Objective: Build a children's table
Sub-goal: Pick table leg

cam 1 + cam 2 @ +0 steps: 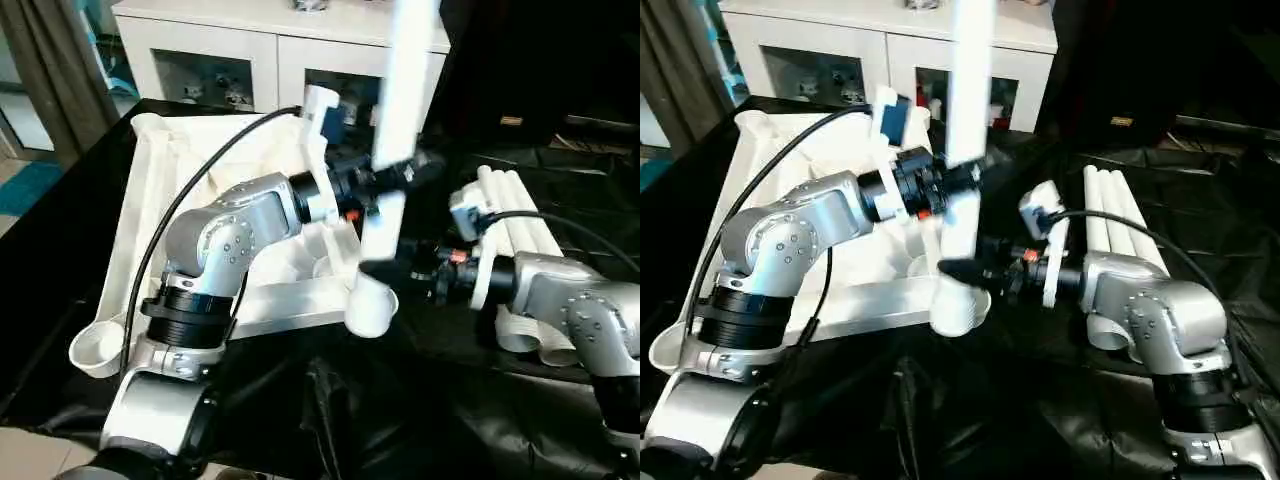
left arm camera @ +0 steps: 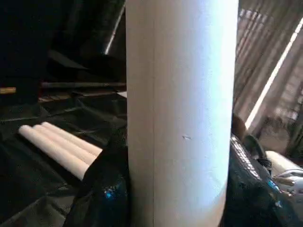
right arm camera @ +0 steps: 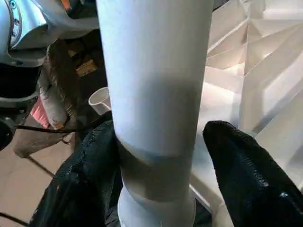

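The white tabletop (image 1: 190,150) lies upside down on the black cover, ribbed underside up. One white leg (image 1: 405,80) is held upright at the near right corner socket (image 1: 370,305), not yet in it. My left gripper (image 1: 390,180) grips this leg at mid-height; in the left wrist view both black fingers (image 2: 104,194) press against the leg (image 2: 180,118). My right gripper (image 1: 385,268) sits lower, just above the socket, straddling the leg (image 3: 156,94). One of its fingers (image 3: 85,179) lies along the tube and the other finger (image 3: 251,175) stands slightly off it.
Three spare white legs (image 1: 515,215) lie side by side on the black cover to the right, behind my right arm. A white glass-door cabinet (image 1: 270,50) stands behind the table. Another corner socket (image 1: 98,350) sits at the near left, by my left arm's base.
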`<state>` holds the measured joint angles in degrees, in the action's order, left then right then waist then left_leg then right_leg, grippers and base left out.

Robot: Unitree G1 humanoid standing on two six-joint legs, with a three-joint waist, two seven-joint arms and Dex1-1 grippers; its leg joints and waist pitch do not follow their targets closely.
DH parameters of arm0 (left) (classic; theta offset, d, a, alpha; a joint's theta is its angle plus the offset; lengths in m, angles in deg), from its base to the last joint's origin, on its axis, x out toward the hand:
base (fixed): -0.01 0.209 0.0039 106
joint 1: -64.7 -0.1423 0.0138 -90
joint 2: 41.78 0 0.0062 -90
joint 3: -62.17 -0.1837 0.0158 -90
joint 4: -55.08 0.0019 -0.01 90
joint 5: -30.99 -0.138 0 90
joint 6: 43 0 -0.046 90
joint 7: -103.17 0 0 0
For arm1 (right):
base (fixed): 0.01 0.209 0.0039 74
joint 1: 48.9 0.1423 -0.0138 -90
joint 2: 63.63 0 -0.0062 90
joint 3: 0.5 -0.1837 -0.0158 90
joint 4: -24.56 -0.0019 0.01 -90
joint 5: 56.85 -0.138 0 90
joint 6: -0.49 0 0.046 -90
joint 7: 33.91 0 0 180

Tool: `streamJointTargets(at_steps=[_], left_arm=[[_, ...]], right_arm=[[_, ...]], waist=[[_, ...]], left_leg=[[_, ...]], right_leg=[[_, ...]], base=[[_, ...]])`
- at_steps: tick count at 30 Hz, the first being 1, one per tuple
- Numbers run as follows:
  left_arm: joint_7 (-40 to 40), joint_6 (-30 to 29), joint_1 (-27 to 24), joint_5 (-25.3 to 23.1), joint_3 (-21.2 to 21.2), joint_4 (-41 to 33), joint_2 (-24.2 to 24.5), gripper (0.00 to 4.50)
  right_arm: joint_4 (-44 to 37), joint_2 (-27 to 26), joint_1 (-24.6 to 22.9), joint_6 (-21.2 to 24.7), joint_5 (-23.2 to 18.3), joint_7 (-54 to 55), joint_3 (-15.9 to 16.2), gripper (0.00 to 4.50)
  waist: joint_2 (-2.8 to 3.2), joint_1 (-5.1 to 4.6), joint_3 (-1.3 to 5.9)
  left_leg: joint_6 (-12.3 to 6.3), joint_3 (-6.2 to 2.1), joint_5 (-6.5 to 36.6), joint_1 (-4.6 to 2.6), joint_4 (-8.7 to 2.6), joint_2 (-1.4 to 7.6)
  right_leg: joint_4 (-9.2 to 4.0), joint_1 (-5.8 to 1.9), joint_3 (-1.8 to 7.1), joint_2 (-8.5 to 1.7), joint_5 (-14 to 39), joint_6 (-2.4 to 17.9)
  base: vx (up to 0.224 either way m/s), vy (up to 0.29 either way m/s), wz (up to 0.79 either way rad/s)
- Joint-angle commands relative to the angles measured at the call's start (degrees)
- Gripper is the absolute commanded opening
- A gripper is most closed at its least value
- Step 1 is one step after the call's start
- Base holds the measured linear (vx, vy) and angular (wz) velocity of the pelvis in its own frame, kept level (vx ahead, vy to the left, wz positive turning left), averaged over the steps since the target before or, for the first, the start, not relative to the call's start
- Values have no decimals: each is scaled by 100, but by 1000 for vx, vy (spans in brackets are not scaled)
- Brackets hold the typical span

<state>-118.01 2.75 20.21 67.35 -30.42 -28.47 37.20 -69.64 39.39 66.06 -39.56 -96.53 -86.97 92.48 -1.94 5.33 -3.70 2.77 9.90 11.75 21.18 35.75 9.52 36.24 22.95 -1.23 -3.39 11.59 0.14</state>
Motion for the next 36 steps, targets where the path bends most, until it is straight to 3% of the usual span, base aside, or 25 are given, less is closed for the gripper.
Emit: streamJointTargets(at_steps=[1, 9, 20, 21, 30, 36], left_arm=[[-103, -46, 57, 80, -49, -157, -36, 181], [-146, -44, 64, 98, -49, -146, -30, 181], [-194, -87, 61, 122, -40, -162, -41, 181], [-193, -92, 60, 125, -37, -162, -45, 181], [-188, -121, 49, 137, -20, -172, -51, 181], [-131, -99, 56, 117, 17, -143, -53, 181]], right_arm=[[58, 98, 76, 104, 67, -13, 76, 300], [12, 107, 36, 193, 36, -219, 262, 300], [53, 1, 34, 175, 26, -158, 246, 300], [62, -10, 34, 177, 20, -153, 239, 273], [88, -61, 21, 210, -42, -178, 217, 204], [75, -78, 1, 209, -52, -189, 199, 194]], waist=[[-111, 17, 426], [-96, 22, 428], [-91, 26, 433], [-94, 26, 432], [-93, 27, 433], [-92, 31, 434]], left_leg=[[-381, -69, 40, -32, -377, 292], [-388, -74, 36, -33, -376, 298], [-386, -75, 20, -36, -375, 298], [-387, -73, 30, -36, -373, 297], [-380, -75, 24, -37, -377, 298], [-370, -74, 28, -34, -376, 295]], right_leg=[[-347, -360, 218, -428, 93, 1511], [-344, -360, 215, -434, 85, 1538], [-335, -361, 214, -434, 27, 1570], [-337, -360, 216, -435, 34, 1572], [-334, -363, 213, -437, 28, 1568], [-337, -367, 215, -436, 51, 1554]], base=[[0, 0, 0], [0, 0, 0], [0, 0, 0], [0, 0, 0], [0, 0, 0], [0, 0, 0]])
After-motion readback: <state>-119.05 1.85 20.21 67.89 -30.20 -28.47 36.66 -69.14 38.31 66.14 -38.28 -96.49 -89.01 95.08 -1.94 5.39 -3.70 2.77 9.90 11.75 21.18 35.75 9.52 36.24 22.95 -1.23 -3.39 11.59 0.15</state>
